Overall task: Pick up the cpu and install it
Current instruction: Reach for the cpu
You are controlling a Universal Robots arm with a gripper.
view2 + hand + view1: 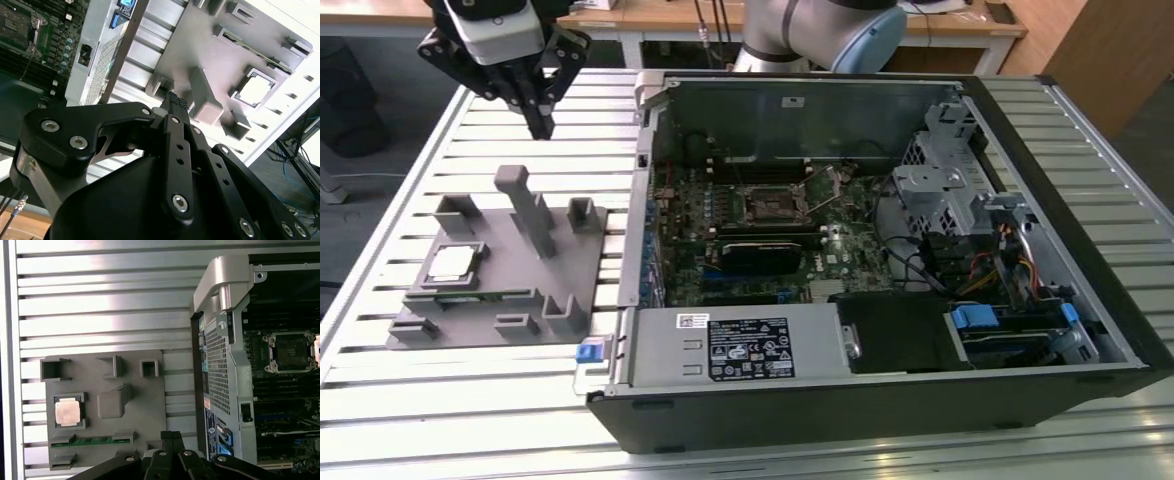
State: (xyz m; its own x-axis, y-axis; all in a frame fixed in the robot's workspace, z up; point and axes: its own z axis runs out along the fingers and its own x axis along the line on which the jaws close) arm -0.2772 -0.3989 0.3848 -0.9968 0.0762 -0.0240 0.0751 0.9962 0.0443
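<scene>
- Exterior view: shows the gripper point(540, 128) hanging high over the far part of the slatted table point(494, 400), toward the exterior view's left, fingers pressed together, pointing down and clamping nothing.
- Places the cpu point(451, 263) flat, silver top up, in a square pocket at the left edge of the grey fixture plate point(507, 270), nearer than the gripper and well apart from it.
- Shows a green strip point(454, 297) in a slot just on the near side of the cpu.
- Sets the open computer case point(881, 400) just beside the plate, on the exterior view's right, with the motherboard socket point(774, 205) inside it, well apart from the cpu.
- Second wrist view: looks along the black gripper point(175, 102), its narrow tip closed and empty, above a tall block of the fixture plate point(200, 50).
- Finds the cpu point(255, 90) beyond that block, seated in its pocket and untouched.
- Catches the motherboard socket point(15, 25) on the other side of the gripper from the cpu.
- First wrist view: looks straight down on the gripper point(172, 436), fingertips meeting over the edge of the fixture plate point(150, 405).
- Shows the cpu point(68, 412) in its pocket across the plate from the computer case point(220, 280), with the green strip point(92, 441) just beside it.
- Shows the motherboard socket point(290, 352) inside the case with its metal frame around a dark centre.
</scene>
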